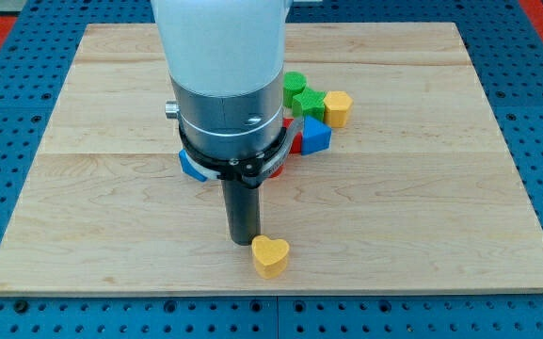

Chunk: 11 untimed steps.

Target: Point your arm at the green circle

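- Pale wooden board [422, 188]: smooth, matt, grain showing.
- Yellow heart-shaped block [270, 255]: smooth, slight sheen.
- Dark rod [244, 207]: matt black.
- Grey metal-looking collar [229, 118]: brushed, satin.
- White arm housing [219, 42]: glossy.

- The arm [222, 66] runs out past the view's top edge.
- My tip [245, 242]: its very end sits just behind the yellow heart [271, 255]; contact cannot be told.
- A blue block [193, 168] and a red block [295, 137] show only as slivers behind the arm; shapes unclear.
- The green circle [294, 85] is partly covered by the arm.
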Each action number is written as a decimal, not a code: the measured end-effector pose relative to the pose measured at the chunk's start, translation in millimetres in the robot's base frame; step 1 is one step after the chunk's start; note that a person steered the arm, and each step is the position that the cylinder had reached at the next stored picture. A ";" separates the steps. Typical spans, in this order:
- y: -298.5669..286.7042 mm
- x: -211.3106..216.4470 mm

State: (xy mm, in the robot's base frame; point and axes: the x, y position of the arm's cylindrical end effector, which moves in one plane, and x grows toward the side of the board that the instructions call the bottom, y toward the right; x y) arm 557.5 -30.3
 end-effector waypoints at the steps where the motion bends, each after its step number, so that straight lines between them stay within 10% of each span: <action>1: 2.4 0.0; 7: -19.2 -133.5; 11: -16.8 -297.5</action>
State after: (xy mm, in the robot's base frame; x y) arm 259.9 -47.1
